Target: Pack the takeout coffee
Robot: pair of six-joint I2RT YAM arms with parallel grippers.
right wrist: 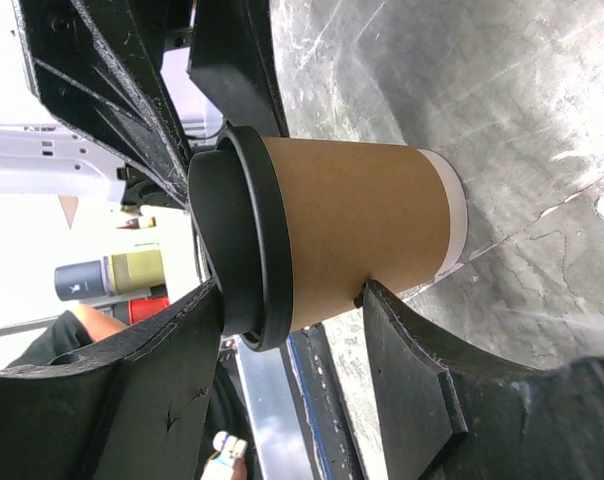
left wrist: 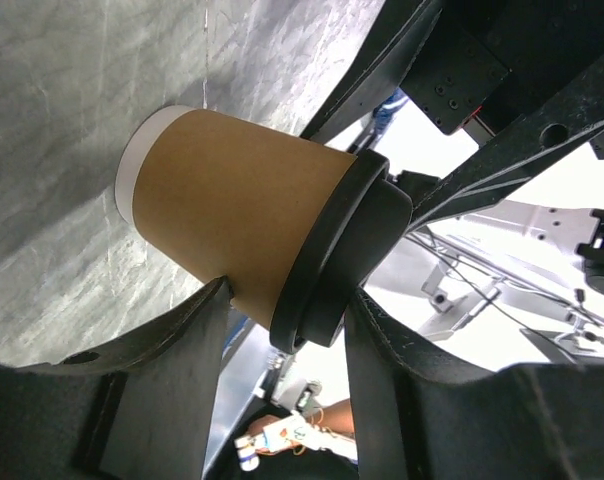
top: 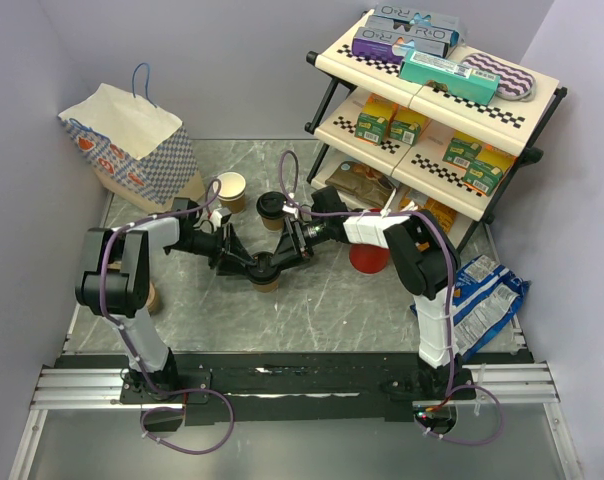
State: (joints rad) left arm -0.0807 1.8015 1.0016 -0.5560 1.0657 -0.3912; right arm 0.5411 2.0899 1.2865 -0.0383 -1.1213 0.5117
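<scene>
Nothing packed: left hand (left wrist: 287,300) and right hand (right wrist: 292,295), half open, bracket one lidded cup (left wrist: 232,210), grip unclear; second lidded cup (top: 270,205) and paper bag (top: 132,135) stand on the counter (top: 332,300)

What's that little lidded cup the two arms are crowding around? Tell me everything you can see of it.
It is a small brown paper cup with a pale band at its base and a round black plastic lid pressed on. It stands upright on the grey marbled table, mid-table. The left tool and right tool flank it from opposite sides, jaws apart; contact is unclear.
</scene>
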